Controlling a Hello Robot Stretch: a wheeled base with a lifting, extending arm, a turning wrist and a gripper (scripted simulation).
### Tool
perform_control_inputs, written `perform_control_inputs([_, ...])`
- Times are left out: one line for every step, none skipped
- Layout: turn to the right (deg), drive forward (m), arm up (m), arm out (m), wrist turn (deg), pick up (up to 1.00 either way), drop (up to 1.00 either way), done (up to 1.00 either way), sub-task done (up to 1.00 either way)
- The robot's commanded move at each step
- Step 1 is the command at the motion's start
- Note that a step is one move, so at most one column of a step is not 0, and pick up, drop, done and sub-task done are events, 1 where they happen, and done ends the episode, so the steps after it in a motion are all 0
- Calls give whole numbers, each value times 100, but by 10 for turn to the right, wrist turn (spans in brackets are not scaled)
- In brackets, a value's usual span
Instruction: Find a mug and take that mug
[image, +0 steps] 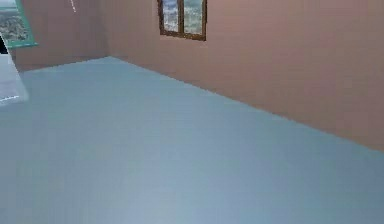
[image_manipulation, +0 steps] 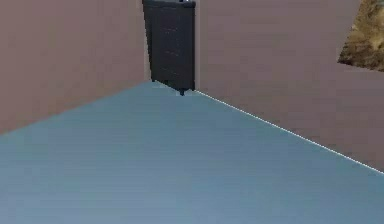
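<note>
Pale blue-grey floor runs across most of the forward view, bare up to the pinkish-brown walls. A dark-framed window sits at the top centre. A teal-framed panel shows in the upper left corner, and below it the edge of a white object reaches in from the left border. We cannot say what that object is.

In the arm side view, the same floor meets two walls in a corner at the upper middle, where a tall dark cabinet stands. A brownish picture or window is cut off by the upper right corner.

We cannot tell where the mug is, and we judge the task to be at its searching step.

The main risk, in our judgement, is a turn that sweeps past the white object at the left border. If it is a table or counter, the mug could stand on it and be missed. A tight turn could also bump the base against it.

We cannot tell the arm's pose, nor the state of the gripper and its jaws.
</note>
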Motion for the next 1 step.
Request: perform_control_inputs([-300,0,0,0,0,0,0,0,0])
